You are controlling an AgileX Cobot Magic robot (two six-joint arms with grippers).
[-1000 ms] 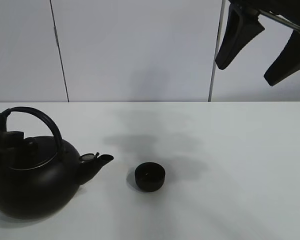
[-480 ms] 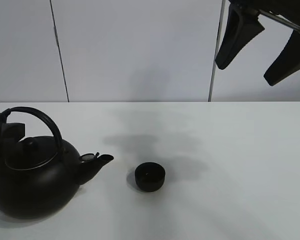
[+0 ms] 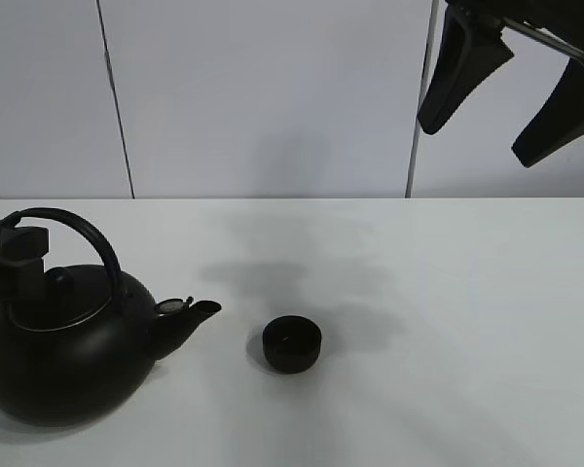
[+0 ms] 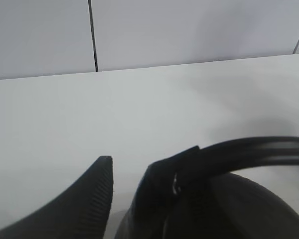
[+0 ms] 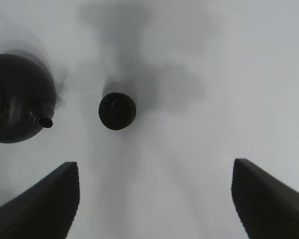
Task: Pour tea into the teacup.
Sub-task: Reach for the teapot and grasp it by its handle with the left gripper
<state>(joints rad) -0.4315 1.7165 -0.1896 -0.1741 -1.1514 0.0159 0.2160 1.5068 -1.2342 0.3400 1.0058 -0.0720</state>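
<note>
Kettle (image 3: 68, 360) sits nearest, at the front left of the table (image 3: 448, 321). It is round and black, upright, with its arched handle (image 3: 78, 233) over the lid. Its spout (image 3: 190, 313) points toward the middle of the table. The left gripper (image 3: 15, 255) hangs at the outer end of the handle, on the side away from the spout. In the left wrist view its two fingers (image 4: 84, 204) stand a little apart, and bare table shows through the gap, so nothing is between them. The handle runs off from beside one finger, outside the gap. Whether it touches that finger cannot be told.

The teacup (image 3: 292, 345) stands just beyond the spout, near the table's middle and a bit further back than the kettle's belly. It is small, low and black, upright, with its mouth up. It stands apart from the spout and touches nothing but the table. The right wrist view looks down on it from above and shows a glossy dark inside. Whether there is liquid in it cannot be told.

Soft shadows lie on the table behind the teacup. Beyond the table's far edge rises a pale panelled wall (image 3: 273, 97) with two dark seams. High at the upper right, well clear of everything, the right gripper (image 3: 477, 144) hangs with its jaws spread wide and empty.
</note>
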